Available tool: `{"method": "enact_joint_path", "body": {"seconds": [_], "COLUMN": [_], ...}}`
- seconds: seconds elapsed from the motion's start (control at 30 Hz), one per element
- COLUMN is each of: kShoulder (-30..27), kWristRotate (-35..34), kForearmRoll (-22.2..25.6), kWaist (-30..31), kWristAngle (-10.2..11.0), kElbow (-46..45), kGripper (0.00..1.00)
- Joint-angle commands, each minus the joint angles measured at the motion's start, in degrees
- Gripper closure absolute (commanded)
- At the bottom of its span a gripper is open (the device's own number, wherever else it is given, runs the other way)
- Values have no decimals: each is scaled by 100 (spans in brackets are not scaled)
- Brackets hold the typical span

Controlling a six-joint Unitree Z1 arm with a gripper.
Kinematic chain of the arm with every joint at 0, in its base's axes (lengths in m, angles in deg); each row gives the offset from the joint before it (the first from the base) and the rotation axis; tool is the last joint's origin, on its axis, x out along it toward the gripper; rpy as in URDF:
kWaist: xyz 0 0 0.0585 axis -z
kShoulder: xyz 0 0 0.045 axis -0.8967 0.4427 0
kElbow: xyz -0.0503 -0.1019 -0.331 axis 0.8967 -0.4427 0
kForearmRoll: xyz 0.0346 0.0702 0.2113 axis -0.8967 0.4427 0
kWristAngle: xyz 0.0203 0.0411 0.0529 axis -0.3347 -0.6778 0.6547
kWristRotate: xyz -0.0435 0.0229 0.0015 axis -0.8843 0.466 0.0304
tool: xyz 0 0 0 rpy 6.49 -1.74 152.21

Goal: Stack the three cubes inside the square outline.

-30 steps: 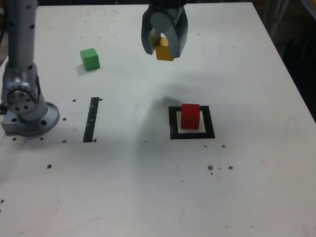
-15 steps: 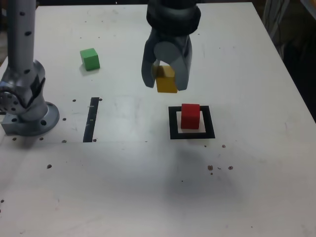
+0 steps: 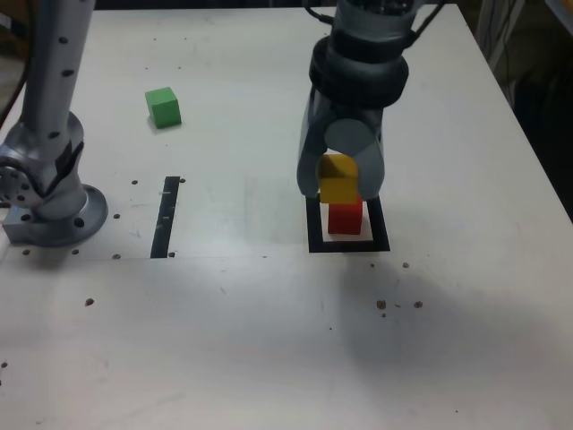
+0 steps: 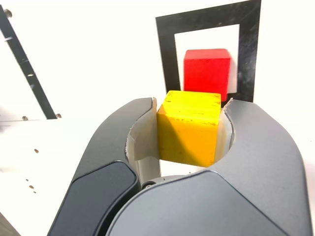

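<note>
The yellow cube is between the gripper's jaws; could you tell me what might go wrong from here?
The yellow matte cube sits slightly tilted in the grey gripper, so it might land unevenly.
The small red cube lies loose inside the black tape square; a low approach could nudge it.

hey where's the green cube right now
In the exterior view, the green cube sits on the table's left side, above the narrow black strip.
</note>
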Motion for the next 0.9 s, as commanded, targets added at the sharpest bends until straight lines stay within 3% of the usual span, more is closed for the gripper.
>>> {"method": "enact_joint_path", "body": {"seconds": [0.0,0.53,0.87], "kShoulder": [111,261,292], "kWristRotate": [52,284,286], "kForearmRoll": [-45,-252,-275], "kWaist": [-54,-297,-297], "kWristAngle": [-2,4,5], "kElbow": [29,-111,-37], "kGripper": [83,78,55]}}
